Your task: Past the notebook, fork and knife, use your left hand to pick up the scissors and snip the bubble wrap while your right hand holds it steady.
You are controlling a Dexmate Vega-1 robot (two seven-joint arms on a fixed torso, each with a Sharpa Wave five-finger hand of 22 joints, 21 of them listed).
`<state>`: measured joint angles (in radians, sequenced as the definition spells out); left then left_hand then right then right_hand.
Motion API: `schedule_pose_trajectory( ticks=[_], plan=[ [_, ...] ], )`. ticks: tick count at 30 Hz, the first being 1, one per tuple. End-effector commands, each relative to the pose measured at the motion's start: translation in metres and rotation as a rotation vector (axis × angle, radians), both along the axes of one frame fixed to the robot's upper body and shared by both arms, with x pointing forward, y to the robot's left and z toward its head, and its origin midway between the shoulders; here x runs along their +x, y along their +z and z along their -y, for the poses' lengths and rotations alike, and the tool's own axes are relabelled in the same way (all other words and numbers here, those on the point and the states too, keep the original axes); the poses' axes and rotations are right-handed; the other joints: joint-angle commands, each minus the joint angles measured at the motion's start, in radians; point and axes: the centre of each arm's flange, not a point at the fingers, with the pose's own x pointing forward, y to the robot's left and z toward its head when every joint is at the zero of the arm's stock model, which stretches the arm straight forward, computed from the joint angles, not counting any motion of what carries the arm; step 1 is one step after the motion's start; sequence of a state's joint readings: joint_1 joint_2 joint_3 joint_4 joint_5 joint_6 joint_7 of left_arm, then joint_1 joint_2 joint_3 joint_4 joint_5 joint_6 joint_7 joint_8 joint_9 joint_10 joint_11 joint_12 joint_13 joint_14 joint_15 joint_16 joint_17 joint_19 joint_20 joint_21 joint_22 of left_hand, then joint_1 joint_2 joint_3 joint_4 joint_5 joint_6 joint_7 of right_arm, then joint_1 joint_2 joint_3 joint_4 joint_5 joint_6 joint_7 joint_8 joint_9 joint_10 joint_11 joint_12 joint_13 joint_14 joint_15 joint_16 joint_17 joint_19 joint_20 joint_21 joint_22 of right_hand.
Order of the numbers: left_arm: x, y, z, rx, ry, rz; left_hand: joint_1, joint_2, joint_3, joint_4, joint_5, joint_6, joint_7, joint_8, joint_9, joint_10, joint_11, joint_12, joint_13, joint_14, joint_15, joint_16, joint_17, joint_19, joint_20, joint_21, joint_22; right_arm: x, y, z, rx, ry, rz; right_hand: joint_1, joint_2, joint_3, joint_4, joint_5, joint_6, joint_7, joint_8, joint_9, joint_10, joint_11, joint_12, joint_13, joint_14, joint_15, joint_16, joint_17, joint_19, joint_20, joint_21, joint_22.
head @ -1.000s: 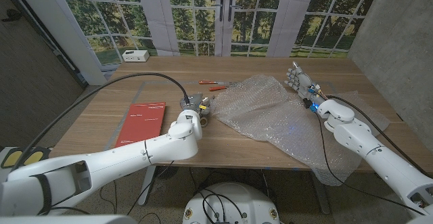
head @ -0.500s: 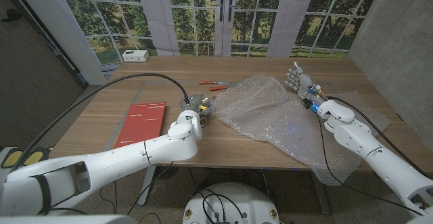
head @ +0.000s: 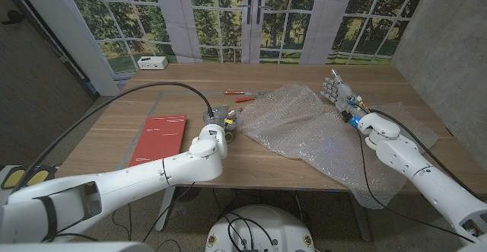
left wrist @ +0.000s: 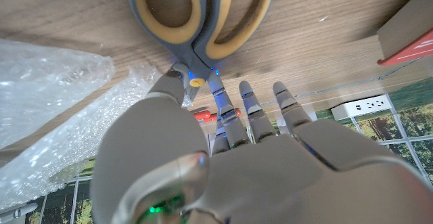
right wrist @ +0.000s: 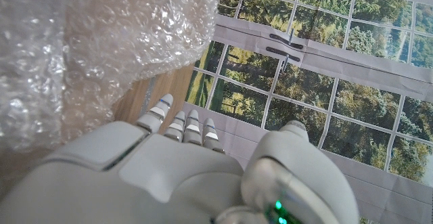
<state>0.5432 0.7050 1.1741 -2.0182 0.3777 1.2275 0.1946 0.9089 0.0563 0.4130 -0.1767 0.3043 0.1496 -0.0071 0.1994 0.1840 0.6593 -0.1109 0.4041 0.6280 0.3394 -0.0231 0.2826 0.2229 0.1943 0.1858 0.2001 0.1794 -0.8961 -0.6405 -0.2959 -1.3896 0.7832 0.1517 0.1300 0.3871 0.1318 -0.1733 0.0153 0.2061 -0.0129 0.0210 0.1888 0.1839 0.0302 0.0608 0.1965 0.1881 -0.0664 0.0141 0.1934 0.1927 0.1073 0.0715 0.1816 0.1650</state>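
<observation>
Nothing much has moved over the last second, honestly; both arms sit just where they were. From the head view, the left hand (head: pixel 214 124) hangs at the near-left edge of the bubble wrap (head: pixel 304 126), right over the spot where the scissors should be. The right hand (head: pixel 336 90) stands up at the wrap's far right side, fingers apart, holding nothing I can see. A red notebook (head: pixel 158 138) lies off to the left on the table (head: pixel 190 81).

Left wrist view: the scissors (left wrist: pixel 196 14) lie flat on the wood, handles just past the fingertips (left wrist: pixel 247 90), fingers spread and empty. So the grab hasn't happened yet.

Right wrist view: the wrap sits close beside that hand (right wrist: pixel 183 170), but I can't tell if it's touching.
</observation>
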Motion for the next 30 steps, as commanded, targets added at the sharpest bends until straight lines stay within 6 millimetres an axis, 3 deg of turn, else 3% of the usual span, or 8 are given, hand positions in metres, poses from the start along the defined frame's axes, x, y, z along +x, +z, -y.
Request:
schedule_pose_trajectory(
  ticks=[1,13,20,30],
  plan=[
    [-0.0016,0.0012,-0.0007,0.004,0.014,-0.001,0.016,0.002,0.012,-0.002,0.012,-0.006,0.000,-0.002,0.001,0.004,0.000,0.006,0.005,-0.004,0.002,-0.007,0.002,0.001,0.011,-0.001,0.001,-0.0002,0.0015,0.0009,0.020,0.013,-0.005,-0.006,0.001,0.004,0.002,-0.002,-0.006,-0.008,0.002,0.001,-0.002,0.000,0.001,0.004,-0.003,0.000,0.007,0.003,0.000,0.002,0.006,0.003],
    [-0.0015,0.0017,-0.0014,0.020,0.020,-0.008,0.007,-0.010,0.008,0.007,0.027,-0.010,-0.006,-0.003,0.001,0.012,-0.002,0.016,0.016,0.001,0.001,-0.010,0.004,0.001,0.014,0.000,0.002,0.0018,-0.0009,0.0018,0.044,0.022,-0.015,-0.006,0.002,0.006,0.002,-0.001,-0.006,-0.009,0.002,0.001,-0.001,0.002,0.002,0.004,-0.002,0.000,0.007,0.003,0.001,0.002,0.006,0.003],
    [-0.0014,0.0028,-0.0027,0.024,0.035,-0.003,0.031,0.003,0.026,0.004,0.054,0.018,-0.011,0.006,0.001,0.077,-0.021,0.056,0.031,0.035,-0.010,-0.002,0.009,0.004,0.014,0.002,0.002,0.0032,-0.0024,0.0021,0.054,0.027,-0.018,-0.007,0.002,0.006,0.002,-0.002,-0.006,-0.009,0.002,0.001,-0.001,0.001,0.002,0.004,-0.002,0.000,0.007,0.003,0.001,0.003,0.006,0.003],
    [0.0006,0.0023,-0.0029,0.026,0.041,-0.002,0.058,0.014,0.047,-0.001,0.077,0.028,-0.013,0.006,0.002,0.075,-0.022,0.065,0.040,0.044,-0.014,-0.005,0.012,0.007,0.017,0.004,0.002,0.0049,-0.0027,0.0021,0.069,0.037,-0.022,-0.007,0.001,0.007,0.002,-0.002,-0.006,-0.009,0.002,0.001,-0.002,0.000,0.001,0.004,-0.002,0.000,0.006,0.003,0.001,0.002,0.006,0.003]
  ],
)
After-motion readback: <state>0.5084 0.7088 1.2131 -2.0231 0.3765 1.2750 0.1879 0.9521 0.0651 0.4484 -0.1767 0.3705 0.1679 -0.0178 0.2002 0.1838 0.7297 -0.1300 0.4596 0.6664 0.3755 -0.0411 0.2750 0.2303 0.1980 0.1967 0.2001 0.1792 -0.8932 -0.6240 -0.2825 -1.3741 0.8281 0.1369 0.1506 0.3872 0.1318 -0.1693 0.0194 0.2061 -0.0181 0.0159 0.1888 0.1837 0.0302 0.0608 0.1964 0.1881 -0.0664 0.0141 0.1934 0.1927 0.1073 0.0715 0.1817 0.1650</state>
